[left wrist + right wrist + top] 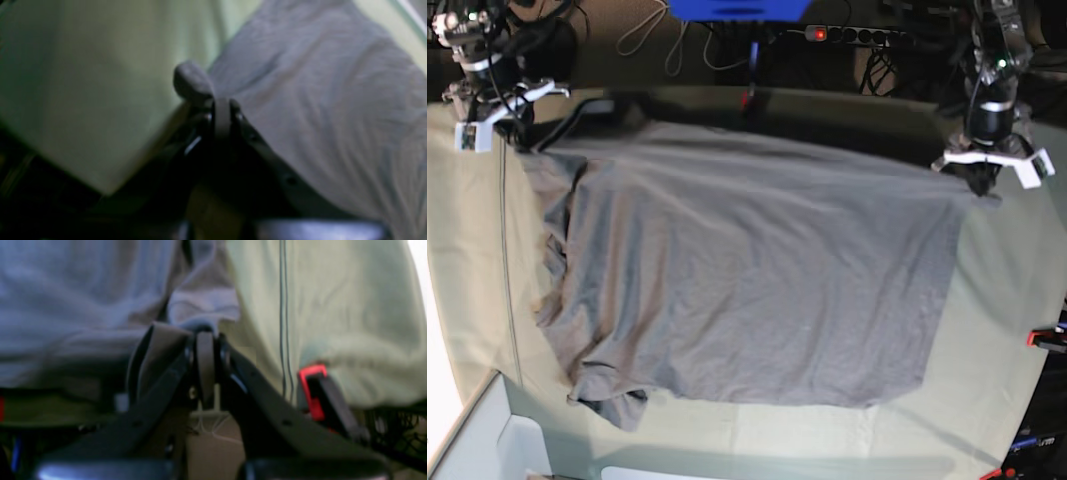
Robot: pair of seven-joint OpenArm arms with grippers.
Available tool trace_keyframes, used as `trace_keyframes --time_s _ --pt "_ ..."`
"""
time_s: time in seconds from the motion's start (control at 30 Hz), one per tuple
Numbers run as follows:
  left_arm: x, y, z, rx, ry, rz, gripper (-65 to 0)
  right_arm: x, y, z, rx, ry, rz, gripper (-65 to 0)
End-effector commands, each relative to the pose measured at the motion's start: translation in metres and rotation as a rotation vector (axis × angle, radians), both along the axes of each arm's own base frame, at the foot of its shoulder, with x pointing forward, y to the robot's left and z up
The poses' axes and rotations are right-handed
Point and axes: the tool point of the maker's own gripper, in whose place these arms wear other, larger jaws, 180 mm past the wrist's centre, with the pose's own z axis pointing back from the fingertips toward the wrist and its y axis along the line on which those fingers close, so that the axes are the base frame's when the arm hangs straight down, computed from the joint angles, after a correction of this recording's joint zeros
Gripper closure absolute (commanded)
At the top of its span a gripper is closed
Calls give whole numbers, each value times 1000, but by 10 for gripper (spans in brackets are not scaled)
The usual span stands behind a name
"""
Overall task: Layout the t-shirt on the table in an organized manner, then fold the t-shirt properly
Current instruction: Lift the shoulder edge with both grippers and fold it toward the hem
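Both grippers are clamping cloth at the far edge of the table [997, 330]: the left gripper [222, 101] is pinching a nub of the t-shirt [747, 270] at its far right corner, while the right gripper [205, 335] is gripping a fold at the far left corner, near a red clamp [312, 390]. The grey shirt is lying spread across the middle of the green-covered table, its left side and near left corner bunching in wrinkles. The fabric is looking light, limp and prone to creasing, so corners and hems are probably offering the surest holds, with both ends moving together.
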Motion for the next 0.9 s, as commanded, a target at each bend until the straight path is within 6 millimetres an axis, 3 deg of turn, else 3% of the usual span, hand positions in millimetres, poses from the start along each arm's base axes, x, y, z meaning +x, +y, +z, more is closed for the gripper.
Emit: trace_keyframes --time_s 0.0,0.33,0.7,0.87 --pt "10 1 15 25 -52 -7 0 10 0 12 -12 -55 18 0" --pt "60 8 42 37 -164 -13 0 70 3 40 2 -210 22 0" --pt "120 21 40 -10 -200 20 0 143 16 14 -18 -155 93 0" --pt "145 7 34 -35 -192 -19 0 167 16 17 -21 -164 100 0"
